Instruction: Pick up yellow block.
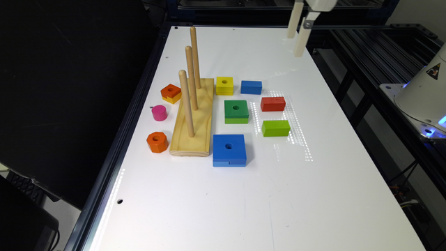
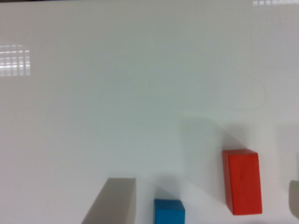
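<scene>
The yellow block (image 1: 224,85), a small square with a round hole on top, sits on the white table (image 1: 244,195) just to the exterior view's right of the wooden peg stand (image 1: 193,118). My gripper (image 1: 295,45) hangs high above the table's far end, well beyond the yellow block and toward the exterior view's right. In the wrist view my gripper (image 2: 205,186) is open with nothing held. Its two pale fingers (image 2: 114,200) show at the picture's edge, with the table far below.
A blue rectangular block (image 1: 251,87) (image 2: 169,211) lies beside the yellow one, and a red block (image 1: 273,104) (image 2: 242,181) is nearer. A green holed square (image 1: 236,111), lime block (image 1: 275,128), large blue holed square (image 1: 229,150), orange pieces (image 1: 157,142) and a pink cylinder (image 1: 159,112) surround the stand.
</scene>
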Action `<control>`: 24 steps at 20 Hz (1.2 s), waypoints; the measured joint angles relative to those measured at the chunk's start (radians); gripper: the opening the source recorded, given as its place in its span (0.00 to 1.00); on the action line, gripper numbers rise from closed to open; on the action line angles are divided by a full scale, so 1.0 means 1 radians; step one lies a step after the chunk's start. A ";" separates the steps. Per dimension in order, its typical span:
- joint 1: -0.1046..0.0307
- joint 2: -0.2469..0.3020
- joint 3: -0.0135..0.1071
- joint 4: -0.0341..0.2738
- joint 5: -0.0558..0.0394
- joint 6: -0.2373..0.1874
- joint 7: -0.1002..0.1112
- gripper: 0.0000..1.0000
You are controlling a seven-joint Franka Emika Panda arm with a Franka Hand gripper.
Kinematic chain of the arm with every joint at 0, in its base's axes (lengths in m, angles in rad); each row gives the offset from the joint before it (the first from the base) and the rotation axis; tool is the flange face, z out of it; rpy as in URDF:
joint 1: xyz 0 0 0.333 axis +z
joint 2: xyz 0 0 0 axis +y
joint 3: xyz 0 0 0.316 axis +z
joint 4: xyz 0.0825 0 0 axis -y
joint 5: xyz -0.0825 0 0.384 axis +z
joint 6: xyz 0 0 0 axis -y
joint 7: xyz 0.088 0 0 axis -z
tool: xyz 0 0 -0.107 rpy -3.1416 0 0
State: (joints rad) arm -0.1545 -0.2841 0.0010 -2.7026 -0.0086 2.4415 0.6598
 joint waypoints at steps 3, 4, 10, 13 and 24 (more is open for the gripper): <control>0.000 0.035 0.001 0.024 0.0000 0.004 0.000 1.00; 0.000 0.041 0.001 0.029 0.0000 0.004 0.000 1.00; 0.000 0.044 0.002 0.031 0.0000 0.004 0.000 1.00; -0.001 0.044 0.001 0.033 -0.0006 0.006 0.000 1.00; -0.034 0.123 0.000 0.117 -0.0010 0.006 -0.033 1.00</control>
State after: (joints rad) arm -0.1886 -0.1615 0.0011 -2.5856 -0.0096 2.4480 0.6267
